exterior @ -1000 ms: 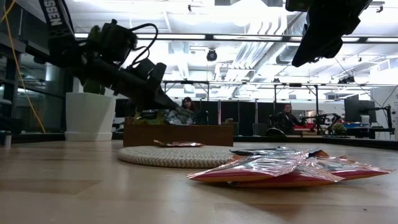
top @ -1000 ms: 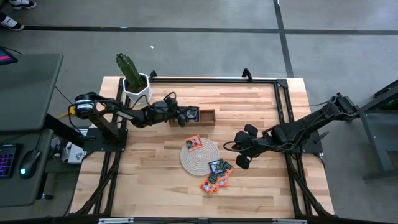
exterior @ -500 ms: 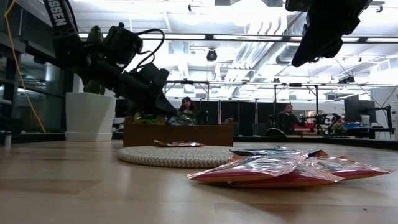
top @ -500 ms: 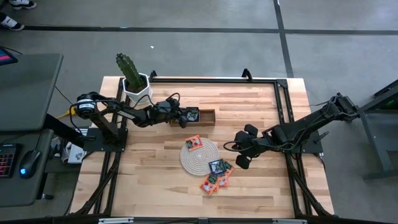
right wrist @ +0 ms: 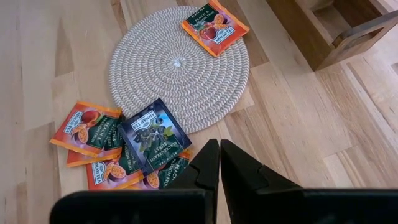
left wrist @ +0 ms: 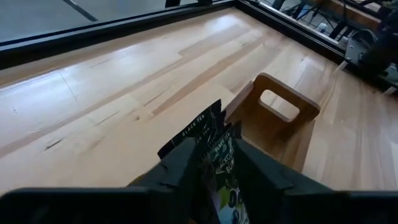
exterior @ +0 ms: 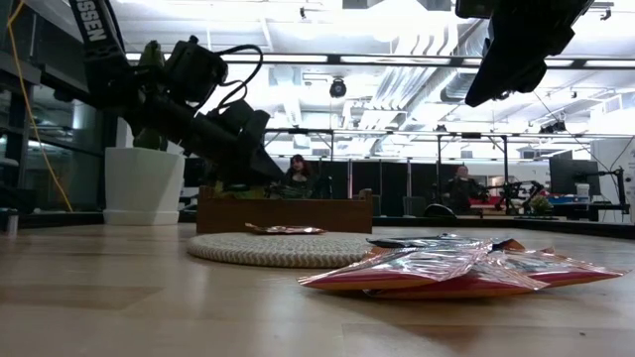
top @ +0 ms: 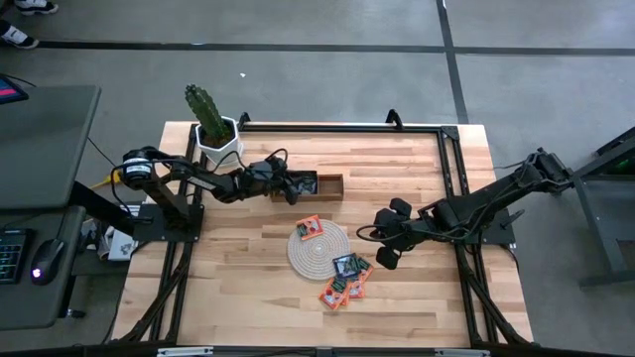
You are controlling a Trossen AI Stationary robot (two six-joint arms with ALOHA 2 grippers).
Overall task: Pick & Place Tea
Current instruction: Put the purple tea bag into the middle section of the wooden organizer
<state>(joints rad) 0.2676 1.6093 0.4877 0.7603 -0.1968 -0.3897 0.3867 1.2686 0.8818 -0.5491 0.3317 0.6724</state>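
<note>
Wooden tabletop [top: 248, 248] scene: the left gripper [left wrist: 214, 163] hung over the brown tray [top: 316, 185] at the far side, a dark sachet [left wrist: 208, 140] standing between its fingers, though I couldn't tell if they were gripping or letting go. Right gripper [right wrist: 218, 163] waited pinched shut and empty, near the pile of tea sachets [top: 344, 281] by the round mat [top: 318, 248], one orange sachet [top: 311, 228] on it. So several remained unplaced, I'd guess.
</note>
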